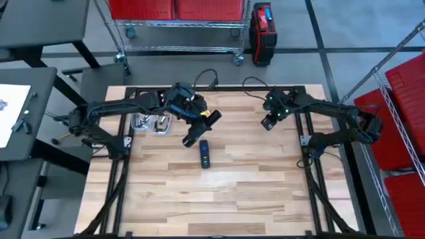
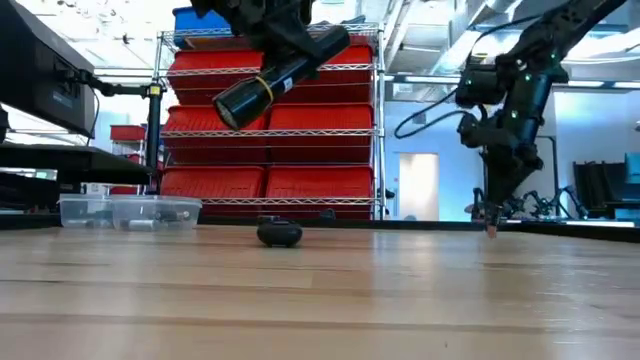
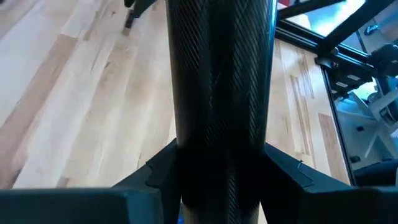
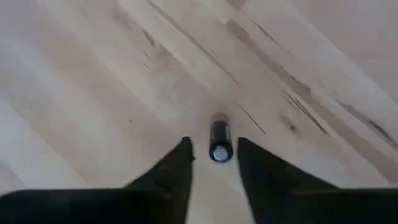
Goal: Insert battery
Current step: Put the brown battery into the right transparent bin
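Here the battery (image 4: 219, 142) lies between the right claw's (image 4: 214, 158) spread fingers, seemingly untouched.

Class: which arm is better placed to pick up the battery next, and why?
Right. The right gripper hangs open directly over the battery on the table, while the left gripper is shut on the flashlight.

A wire shelving rack (image 2: 270, 110) loaded with red bins (image 2: 315, 183) stands behind the pale wood worktop (image 1: 219, 179). Right of the rack, a light doorway (image 2: 419, 185); grey floor (image 1: 332, 40) around.
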`<state>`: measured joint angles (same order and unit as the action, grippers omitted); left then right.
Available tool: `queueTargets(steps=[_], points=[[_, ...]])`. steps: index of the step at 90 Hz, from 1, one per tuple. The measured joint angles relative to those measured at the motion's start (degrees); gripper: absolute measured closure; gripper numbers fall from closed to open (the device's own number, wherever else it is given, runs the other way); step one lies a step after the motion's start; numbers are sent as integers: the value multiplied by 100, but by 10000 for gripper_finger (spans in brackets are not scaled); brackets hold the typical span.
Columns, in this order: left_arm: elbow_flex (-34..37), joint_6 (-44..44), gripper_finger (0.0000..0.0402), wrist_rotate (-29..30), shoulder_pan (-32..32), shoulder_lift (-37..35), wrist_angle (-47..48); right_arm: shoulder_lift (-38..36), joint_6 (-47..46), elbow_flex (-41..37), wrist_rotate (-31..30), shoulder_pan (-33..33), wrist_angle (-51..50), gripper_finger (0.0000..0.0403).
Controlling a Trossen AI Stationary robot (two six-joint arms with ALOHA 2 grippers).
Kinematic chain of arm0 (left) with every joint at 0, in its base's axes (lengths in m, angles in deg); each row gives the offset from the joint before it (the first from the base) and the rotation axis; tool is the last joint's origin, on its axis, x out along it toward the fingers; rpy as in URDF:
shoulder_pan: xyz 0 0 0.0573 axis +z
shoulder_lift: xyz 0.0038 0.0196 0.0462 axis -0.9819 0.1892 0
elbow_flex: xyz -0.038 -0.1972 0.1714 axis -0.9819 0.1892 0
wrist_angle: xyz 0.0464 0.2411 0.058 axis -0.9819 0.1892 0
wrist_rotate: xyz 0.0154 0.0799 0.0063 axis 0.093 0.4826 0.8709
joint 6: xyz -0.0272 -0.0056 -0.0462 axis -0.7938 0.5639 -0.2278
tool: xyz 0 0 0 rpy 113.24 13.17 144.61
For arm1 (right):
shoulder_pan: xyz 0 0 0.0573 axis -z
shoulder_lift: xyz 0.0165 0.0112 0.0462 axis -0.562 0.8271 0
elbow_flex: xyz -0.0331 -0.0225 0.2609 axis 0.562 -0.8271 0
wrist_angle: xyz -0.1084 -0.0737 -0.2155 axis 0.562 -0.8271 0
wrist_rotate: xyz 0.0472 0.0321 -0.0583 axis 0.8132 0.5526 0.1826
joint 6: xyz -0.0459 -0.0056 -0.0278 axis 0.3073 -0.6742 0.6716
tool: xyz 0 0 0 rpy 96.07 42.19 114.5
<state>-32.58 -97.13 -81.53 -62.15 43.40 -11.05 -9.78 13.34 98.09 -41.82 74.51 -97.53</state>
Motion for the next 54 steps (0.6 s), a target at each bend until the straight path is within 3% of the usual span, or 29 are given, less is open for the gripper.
queueTargets(steps=[10, 17, 30, 54], points=[[-2, -61, 266, 2, 70, 0, -419, -125, -182, 640, 594, -15, -455, 180], [-2, -113, 266, -8, 116, 0, -752, -245, -381, 935, 1198, -113, -133, 154], [-2, -136, 266, -1, 184, 0, -1530, -402, -799, 1037, 1910, -599, 1943, 140], [-7, -239, 266, 178, 199, 50, -2340, -49, -1071, 1033, 1777, -1621, 5261, 138]])
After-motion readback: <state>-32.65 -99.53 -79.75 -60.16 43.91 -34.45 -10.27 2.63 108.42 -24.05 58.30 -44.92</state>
